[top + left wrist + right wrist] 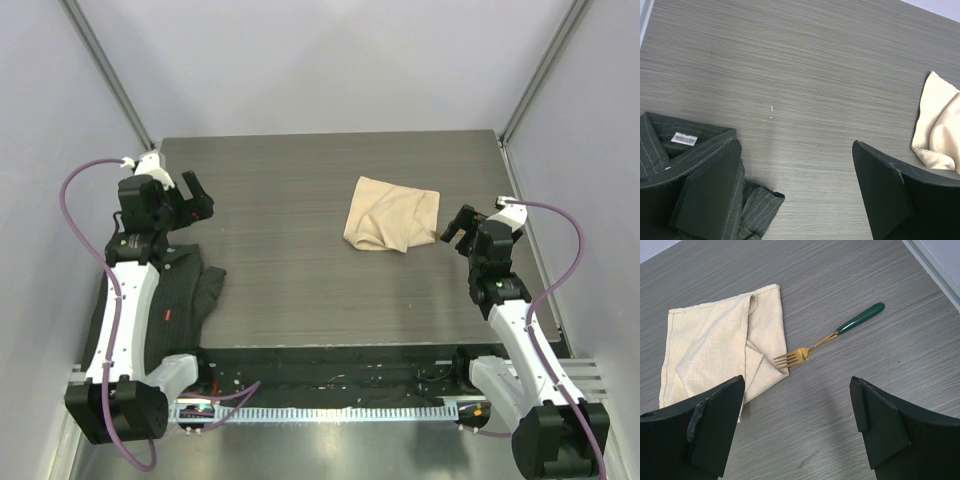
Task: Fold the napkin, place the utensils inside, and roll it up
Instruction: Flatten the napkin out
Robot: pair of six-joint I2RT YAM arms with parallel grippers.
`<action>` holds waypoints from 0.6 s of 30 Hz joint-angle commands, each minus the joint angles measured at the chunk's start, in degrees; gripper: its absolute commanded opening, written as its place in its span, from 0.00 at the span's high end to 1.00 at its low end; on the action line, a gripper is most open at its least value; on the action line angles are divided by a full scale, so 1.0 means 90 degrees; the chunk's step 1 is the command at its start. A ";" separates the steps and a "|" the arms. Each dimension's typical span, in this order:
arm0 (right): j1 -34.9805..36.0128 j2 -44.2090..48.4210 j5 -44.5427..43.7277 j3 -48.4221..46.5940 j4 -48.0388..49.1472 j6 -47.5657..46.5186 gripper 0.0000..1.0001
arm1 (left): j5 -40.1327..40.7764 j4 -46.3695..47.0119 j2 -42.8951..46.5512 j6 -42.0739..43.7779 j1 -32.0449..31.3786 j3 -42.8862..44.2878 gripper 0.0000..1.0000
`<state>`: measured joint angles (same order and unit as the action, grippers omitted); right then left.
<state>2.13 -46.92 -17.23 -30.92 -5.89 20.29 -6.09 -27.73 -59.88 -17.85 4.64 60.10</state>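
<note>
While the left gripper and right gripper hung wide open and empty, the crumpled napkin lay right of centre on the table, the fork touching its edge

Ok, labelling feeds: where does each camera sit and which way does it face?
Top external: above, behind the robot, looking down at the table; left arm, right arm show.
Left wrist: on left arm, facing the table; open jaws, shirt, napkin edge.
Right wrist: on right arm, facing the table; open jaws, napkin, fork.
All three share the napkin.
</note>
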 commanded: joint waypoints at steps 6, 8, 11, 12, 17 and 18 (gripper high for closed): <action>-0.0002 0.0047 -0.0029 -0.0237 0.0000 0.0020 0.04 | -0.0309 0.0355 0.0188 -0.0127 -0.0008 -0.0026 0.00; -0.0002 0.0018 -0.0029 -0.0246 -0.0019 0.0011 0.04 | -0.0583 0.0473 0.0227 -0.0175 -0.0008 -0.0172 0.00; -0.0002 -0.0050 0.0059 -0.0246 -0.0039 0.0020 0.05 | -0.0875 0.0522 0.0179 -0.0166 -0.0018 -0.0203 0.01; -0.0002 -0.0089 0.0185 -0.0246 -0.0039 0.0040 0.05 | -0.0934 0.0512 0.0149 -0.0127 -0.0028 -0.0203 0.05; -0.0002 -0.0285 0.0499 -0.0383 -0.0302 0.0020 0.06 | 0.0175 0.0151 -0.0241 -0.0233 -0.1506 0.0051 0.09; -0.0002 -0.0305 0.0499 -0.0374 -0.0332 0.0040 0.06 | 0.0188 0.0170 -0.0454 -0.0311 -0.1725 0.0080 0.08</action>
<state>2.13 -48.95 -14.70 -31.64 -8.21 20.29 -8.47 -26.28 -60.36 -19.27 -1.34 58.72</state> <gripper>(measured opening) 0.939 0.915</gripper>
